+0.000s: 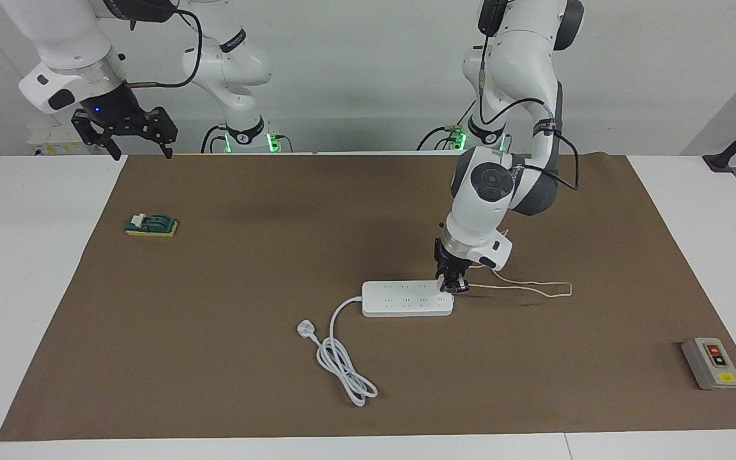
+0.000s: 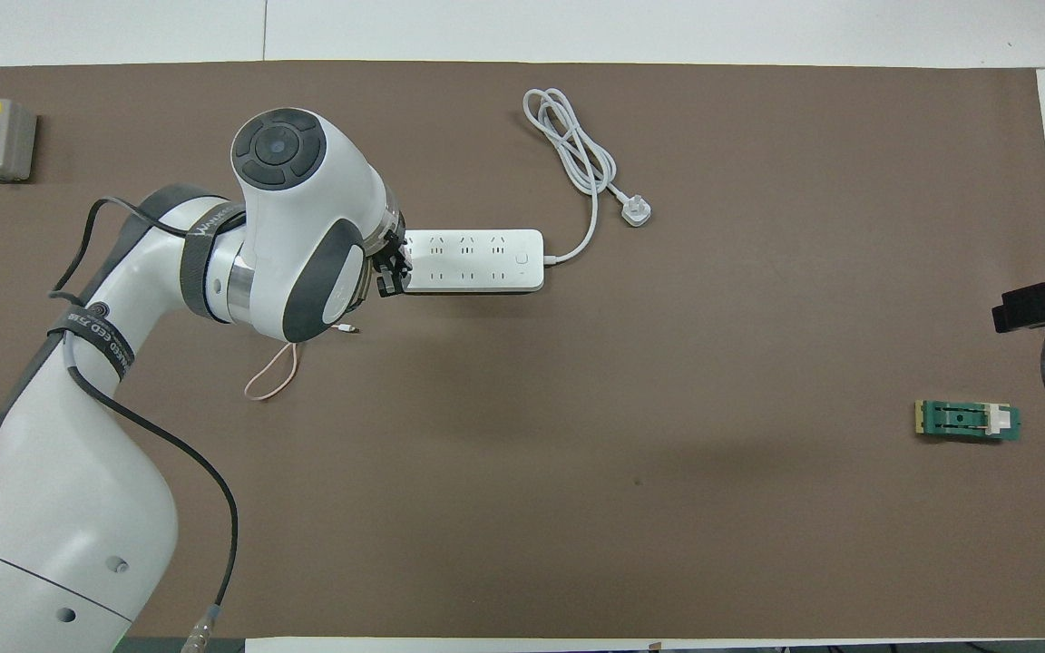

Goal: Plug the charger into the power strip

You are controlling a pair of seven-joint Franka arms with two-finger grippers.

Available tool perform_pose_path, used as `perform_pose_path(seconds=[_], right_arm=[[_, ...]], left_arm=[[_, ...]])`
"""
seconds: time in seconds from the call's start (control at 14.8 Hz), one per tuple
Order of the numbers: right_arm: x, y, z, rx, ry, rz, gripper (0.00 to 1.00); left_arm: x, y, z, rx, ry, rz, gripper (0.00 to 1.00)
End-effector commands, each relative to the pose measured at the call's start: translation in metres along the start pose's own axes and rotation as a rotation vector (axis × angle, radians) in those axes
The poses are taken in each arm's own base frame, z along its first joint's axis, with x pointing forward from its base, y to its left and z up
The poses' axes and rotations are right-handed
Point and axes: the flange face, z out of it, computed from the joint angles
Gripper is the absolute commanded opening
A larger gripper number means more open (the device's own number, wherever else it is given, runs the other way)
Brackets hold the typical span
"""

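Left gripper [image 1: 452, 287] clamping charger [image 1: 439, 283], strip's end

The left arm's wrist is covering the left gripper [image 2: 388, 272] in the overhead view, leaving only dark finger links showing. It is also hiding the end of the power strip [image 2: 477, 260] toward the left arm's end of the table. The charger [image 1: 448, 285] is showing only as a pink sliver between the closed fingers in the facing view; whether its pins are entering a socket cannot be told. Its cable [image 2: 270, 381] is passing under the arm partway. The right gripper [image 2: 1030, 304] is being cut off by the overhead picture's edge.
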Motion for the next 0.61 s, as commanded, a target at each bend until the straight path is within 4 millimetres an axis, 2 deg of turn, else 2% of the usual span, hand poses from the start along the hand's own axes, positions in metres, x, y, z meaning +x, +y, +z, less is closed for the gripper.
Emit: perform_pose_path(seconds=[0.0, 0.54], right_arm=[[-0.0027, -0.0001, -0.0011, 0.013, -0.01, -0.009, 1.0], [-0.003, -0.0001, -0.0012, 0.013, -0.008, -0.007, 1.0]], left_arm=[[0.0016, -0.0075, 0.0025, -0.017, 0.01, -0.007, 0.0], [0.0003, -0.0125, 0.0062, -0.02, 0.004, 0.002, 0.0]])
